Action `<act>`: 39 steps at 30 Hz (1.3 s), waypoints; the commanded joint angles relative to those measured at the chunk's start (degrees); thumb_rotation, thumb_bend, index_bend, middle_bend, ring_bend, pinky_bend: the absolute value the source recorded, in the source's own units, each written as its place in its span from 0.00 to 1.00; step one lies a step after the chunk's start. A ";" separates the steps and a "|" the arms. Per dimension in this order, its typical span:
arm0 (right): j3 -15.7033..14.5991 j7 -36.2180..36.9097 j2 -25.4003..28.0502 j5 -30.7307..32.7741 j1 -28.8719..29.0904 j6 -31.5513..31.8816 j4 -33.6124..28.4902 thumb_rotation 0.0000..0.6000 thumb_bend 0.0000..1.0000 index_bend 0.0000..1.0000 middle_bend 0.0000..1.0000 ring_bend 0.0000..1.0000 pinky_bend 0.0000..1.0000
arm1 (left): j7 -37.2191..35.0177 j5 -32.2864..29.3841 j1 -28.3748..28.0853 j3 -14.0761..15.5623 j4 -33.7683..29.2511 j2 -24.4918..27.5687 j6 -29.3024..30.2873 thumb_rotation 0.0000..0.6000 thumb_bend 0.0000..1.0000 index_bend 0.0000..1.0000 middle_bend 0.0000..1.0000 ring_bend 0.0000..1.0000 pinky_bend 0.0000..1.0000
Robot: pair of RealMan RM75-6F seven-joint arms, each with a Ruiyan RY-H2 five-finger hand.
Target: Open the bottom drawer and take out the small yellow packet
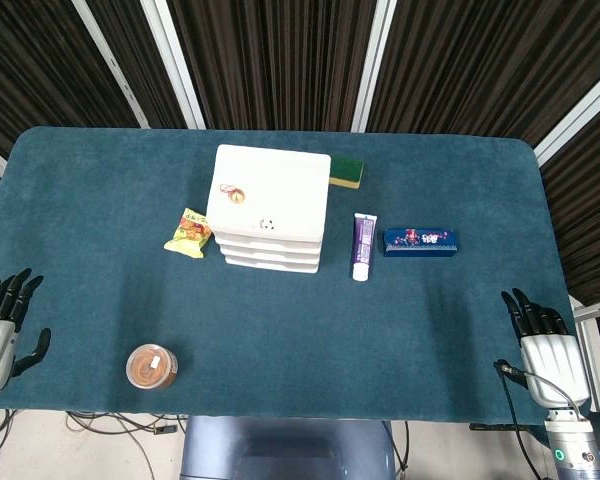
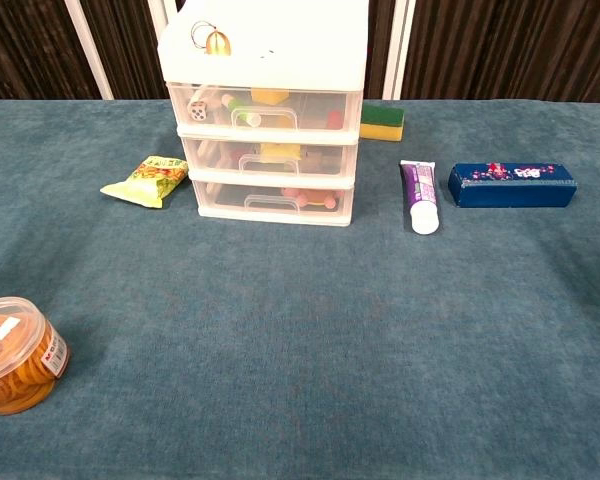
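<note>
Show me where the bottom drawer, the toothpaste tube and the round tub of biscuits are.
bottom drawer point(image 2: 273, 202), chest view, on its clear front just above the handle.
toothpaste tube point(image 2: 420, 189), chest view, on the purple body above the white cap.
round tub point(image 2: 10, 352), chest view, on its clear lid.

Even overhead light is filling both views; shadows are staying faint, focus sharp, with no glare showing.

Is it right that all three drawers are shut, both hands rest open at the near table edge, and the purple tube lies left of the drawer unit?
No. The purple tube lies right of the drawer unit, beside the blue box, as the chest view shows. The rest holds.
</note>
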 commanded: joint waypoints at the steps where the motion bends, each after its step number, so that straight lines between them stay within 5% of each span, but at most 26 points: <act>1: -0.09 0.26 0.12 -0.18 -0.02 0.04 0.01 1.00 0.11 0.04 0.10 0.21 0.23 | -0.03 0.07 0.14 0.01 -0.08 0.05 0.28 1.00 0.44 0.04 0.02 0.00 0.00; 23: -0.38 4.70 2.71 -0.71 -0.68 0.86 -2.23 1.00 0.11 0.04 0.10 0.21 0.23 | 0.52 1.31 0.72 0.50 -0.22 -0.17 1.46 1.00 0.44 0.04 0.02 0.00 0.00; 31: -0.92 12.73 2.88 0.14 0.76 -3.08 -0.76 1.00 0.11 0.04 0.14 0.26 0.24 | 0.53 1.27 0.76 0.52 -0.23 -0.17 1.38 1.00 0.44 0.04 0.02 0.00 0.00; 33: -1.28 18.41 3.14 0.00 1.50 -4.80 -0.48 1.00 0.12 0.04 0.18 0.30 0.28 | 0.49 1.25 0.78 0.51 -0.25 -0.15 1.42 1.00 0.44 0.04 0.02 0.00 0.00; 39: -2.86 36.00 2.95 -2.97 2.78 -6.35 -1.07 1.00 0.15 0.04 0.32 0.43 0.62 | 0.27 1.13 0.78 0.43 -0.40 -0.16 1.38 1.00 0.44 0.04 0.02 0.00 0.00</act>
